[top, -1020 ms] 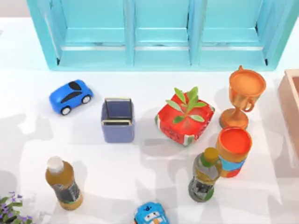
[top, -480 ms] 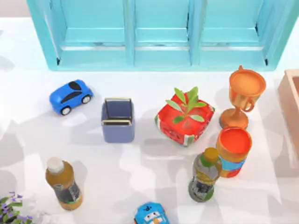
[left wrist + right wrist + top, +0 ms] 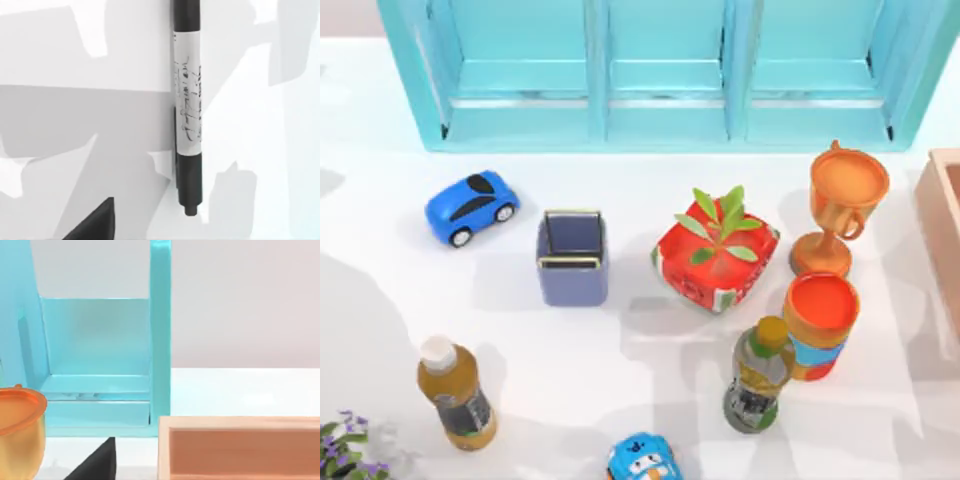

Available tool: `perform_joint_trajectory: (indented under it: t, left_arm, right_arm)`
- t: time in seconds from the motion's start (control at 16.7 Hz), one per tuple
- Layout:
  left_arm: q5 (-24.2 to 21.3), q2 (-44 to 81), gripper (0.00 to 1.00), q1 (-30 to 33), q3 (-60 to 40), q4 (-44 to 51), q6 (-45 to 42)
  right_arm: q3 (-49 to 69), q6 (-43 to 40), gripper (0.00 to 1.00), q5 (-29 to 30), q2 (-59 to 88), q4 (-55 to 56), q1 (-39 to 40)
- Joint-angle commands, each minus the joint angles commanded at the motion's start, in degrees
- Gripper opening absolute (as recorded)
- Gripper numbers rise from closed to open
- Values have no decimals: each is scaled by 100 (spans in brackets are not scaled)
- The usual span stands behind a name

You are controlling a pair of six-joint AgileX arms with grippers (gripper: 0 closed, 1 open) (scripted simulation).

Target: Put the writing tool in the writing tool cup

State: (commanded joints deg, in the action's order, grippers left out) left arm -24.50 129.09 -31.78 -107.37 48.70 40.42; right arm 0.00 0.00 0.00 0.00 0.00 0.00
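Marker: black w/ white label

Bright, even light washes the white table from above, where broad, soft-edged grey shadows with angular outlines fall across its left side and front, and each bottle and the cup throws a faint shadow of its own. In the left wrist view, sharp-cornered grey shadow patches cross the pale surface around the marker, whose label print reads as a smear. The right wrist view is evenly lit, the cabinet and wooden box showing flat colour with no glare.
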Motion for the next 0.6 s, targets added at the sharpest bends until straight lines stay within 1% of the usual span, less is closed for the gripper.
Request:
perform_joint_trajectory:
  t: [0.18,0.42,0.6]
  left_arm:
    - [4,319,100,-46,-102,59,69]
    - [6,317,100,-15,-82,50,62]
    - [27,541,100,45,-138,-166,164]
  right_arm:
    - [0,0,100,0,0,0,0]
    - [0,0,100,0,0,0,0]
    - [0,0,100,0,0,0,0]
